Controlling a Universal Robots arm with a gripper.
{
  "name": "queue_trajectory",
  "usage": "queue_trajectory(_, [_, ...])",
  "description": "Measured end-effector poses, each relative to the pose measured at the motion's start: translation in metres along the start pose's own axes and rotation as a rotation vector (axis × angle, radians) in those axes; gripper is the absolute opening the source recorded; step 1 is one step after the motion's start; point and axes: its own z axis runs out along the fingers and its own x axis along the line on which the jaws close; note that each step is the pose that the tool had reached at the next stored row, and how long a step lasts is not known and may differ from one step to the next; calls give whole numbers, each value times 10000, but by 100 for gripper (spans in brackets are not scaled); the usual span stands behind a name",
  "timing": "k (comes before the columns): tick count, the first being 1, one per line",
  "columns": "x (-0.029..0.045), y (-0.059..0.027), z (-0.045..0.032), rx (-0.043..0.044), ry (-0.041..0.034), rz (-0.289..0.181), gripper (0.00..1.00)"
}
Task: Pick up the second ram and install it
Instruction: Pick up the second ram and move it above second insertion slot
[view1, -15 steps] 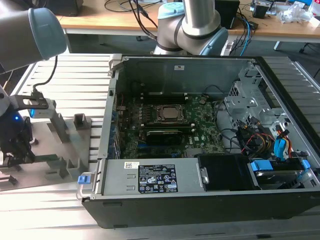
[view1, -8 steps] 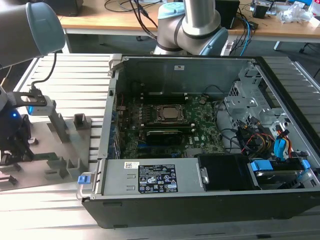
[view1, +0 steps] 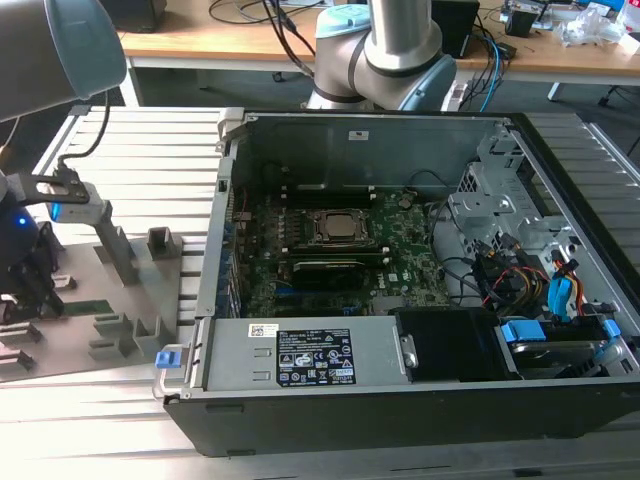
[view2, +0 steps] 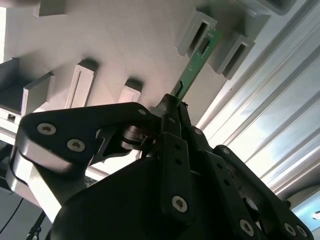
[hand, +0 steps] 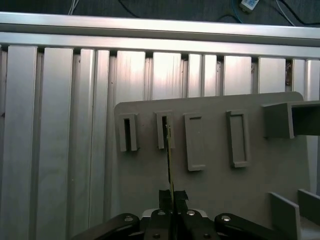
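**Gripper clamped on the second RAM stick at the holder plate**

The open computer case (view1: 400, 400) takes up most of the exterior view. Its large green motherboard (view1: 400, 250) lies flat inside, and the arm (view1: 385, 50) rises behind the case. The case sits on a ribbed aluminium table (view1: 150, 170). Towards the exterior view's left, a grey holder plate (hand: 215, 200) with raised slotted blocks lies on the same table, well apart from the motherboard.

The gripper (view2: 172, 107) is over this plate, and its black fingers (view2: 169, 150) are pinched together on the near end of the second ram (view2: 192, 70). In the first wrist view the fingers (hand: 161, 216) meet on either side of the board's thin edge, with no gap showing.

The second ram is a long, narrow, flat green board. In the second wrist view its broad face shows small pale markings along its length and a dark part near the far end. In the first wrist view it is edge-on and looks like a thin yellow-green line (hand: 170, 165). Its far end reaches one of the slotted blocks (view2: 197, 30) on the plate, and whether it is seated in that slot cannot be told. In the exterior view it shows as a thin green strip (view1: 92, 305) low over the plate, beside the gripper.
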Motion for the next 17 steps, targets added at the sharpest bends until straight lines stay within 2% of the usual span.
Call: queue_trajectory(17, [-2, 7, -232, 0, 0, 0, 14])
